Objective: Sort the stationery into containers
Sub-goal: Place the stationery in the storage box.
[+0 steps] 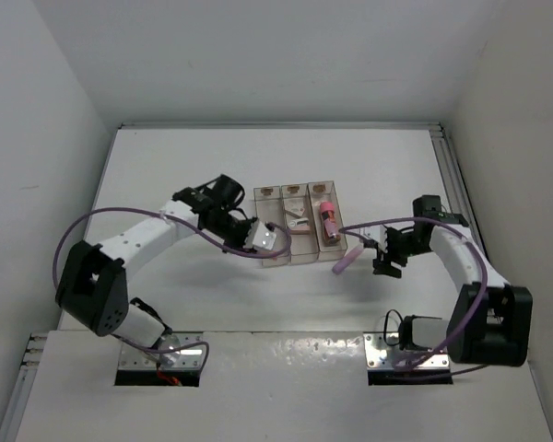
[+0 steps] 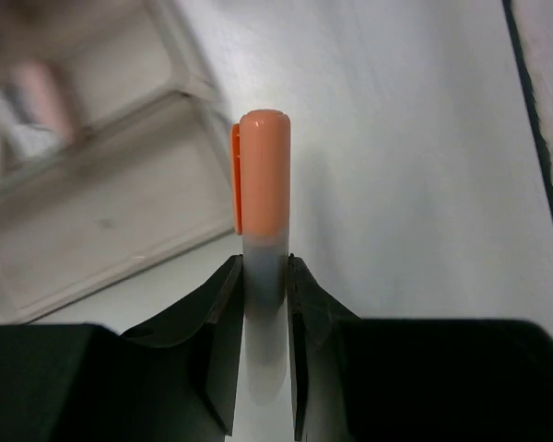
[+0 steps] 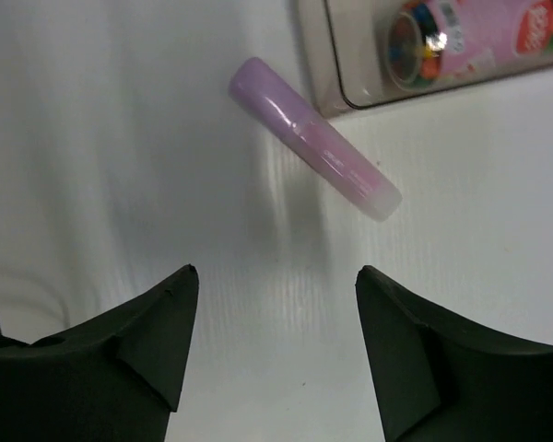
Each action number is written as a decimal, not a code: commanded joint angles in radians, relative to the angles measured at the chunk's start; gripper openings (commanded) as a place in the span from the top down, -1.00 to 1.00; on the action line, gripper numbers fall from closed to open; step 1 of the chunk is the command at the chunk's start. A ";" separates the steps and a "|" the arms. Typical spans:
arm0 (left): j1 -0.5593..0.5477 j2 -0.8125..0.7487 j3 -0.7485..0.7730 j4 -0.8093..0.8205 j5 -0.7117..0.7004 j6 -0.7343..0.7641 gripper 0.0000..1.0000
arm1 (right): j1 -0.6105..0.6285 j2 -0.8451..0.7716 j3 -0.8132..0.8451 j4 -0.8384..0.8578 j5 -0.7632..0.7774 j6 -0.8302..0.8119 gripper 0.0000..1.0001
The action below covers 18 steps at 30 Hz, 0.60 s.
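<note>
Grips the white stick with orange end (image 2: pixel 263 184) in the left end effector (image 2: pixel 264 262): fingers (image 2: pixel 223 304) shut tight on the white barrel from both sides, orange end jutting out beyond the tips. Sits, seen from the top view, at the near end of the containers (image 1: pixel 306 258), by the leftmost bin; cannot tell from there whether the stick touches that bin. Shows three clear bins joined in a row on the white surface (image 1: pixel 166 175), each with a tan label (image 1: pixel 293 191) at its far end. Finds the pink-capped short cylinder (image 1: pixel 328 221) lying lengthwise inside the rightmost bin. Hints at a small white piece (image 1: pixel 297 219) in the middle bin, too small to name with certainty. Spots the lilac stick (image 3: pixel 313 138) flat on the surface, outside the bins, just beside the near corner of the rightmost one and slanted away from it; cannot tell whether touching. Hangs the right end effector (image 3: pixel 275 276) above the surface near that stick, jaws spread wide, nothing between them, clear of the stick.
</note>
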State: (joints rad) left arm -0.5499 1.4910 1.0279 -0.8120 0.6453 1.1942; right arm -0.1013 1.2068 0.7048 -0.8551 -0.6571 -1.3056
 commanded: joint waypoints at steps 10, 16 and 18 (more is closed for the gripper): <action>0.106 -0.144 0.178 0.218 0.128 -0.533 1.00 | 0.061 0.448 0.312 -0.305 -0.036 -0.805 -0.43; 0.220 -0.149 0.184 0.355 0.119 -0.758 1.00 | 0.092 0.543 0.355 -0.312 0.028 -0.842 -0.38; 0.260 -0.146 0.192 0.384 0.126 -0.855 1.00 | 0.133 0.569 0.355 -0.291 0.039 -0.844 -0.36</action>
State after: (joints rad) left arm -0.3336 1.3632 1.1976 -0.5411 0.7387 0.5385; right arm 0.0006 1.7542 1.0233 -1.1107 -0.6247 -1.9488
